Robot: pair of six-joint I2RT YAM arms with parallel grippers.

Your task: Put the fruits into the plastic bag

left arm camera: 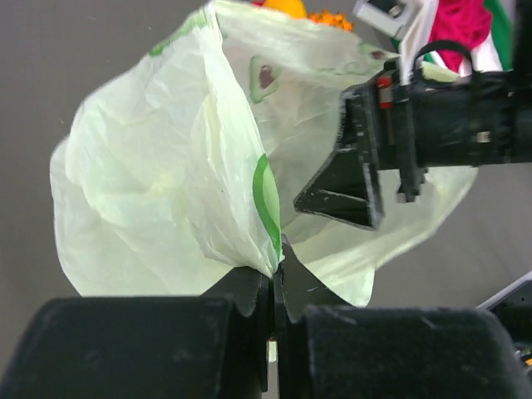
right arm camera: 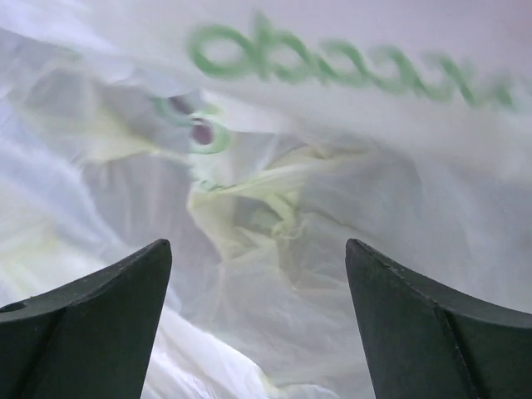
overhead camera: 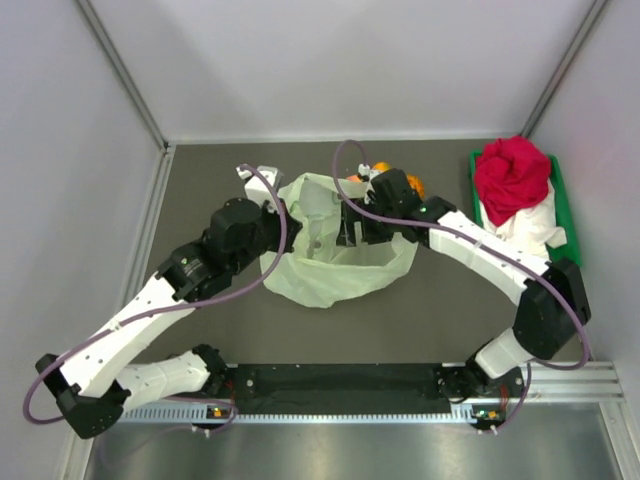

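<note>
Two arms are on this. The left gripper [left arm camera: 274,264] has its fingers pressed together on a fold of the rim of the large, thin, translucent pale-green plastic bag [left arm camera: 158,166], lifting that side so the mouth gapes. The right gripper [right arm camera: 258,274] is inside the mouth with its fingers wide apart and nothing between them, only crumpled film ahead.

The bag lies mid-way across the dark grey table top [overhead camera: 200,300], between the two wrists. Small orange-yellow fruits [overhead camera: 380,167] sit just behind the bag, outside it. Three are visible; the right arm may hide others. I can't see any fruit inside the bag.

My read is that the right arm is empty, so the step in hand is fetching a fruit.
- Back the right gripper out through the opening without snagging film.
- Don't let the left clamp slacken, or the mouth collapses.
- Take the fruit from above, come in high over the rim, and let go low inside.

Main risk: a finger hooks loose film and drags the bag off the left grip.
</note>
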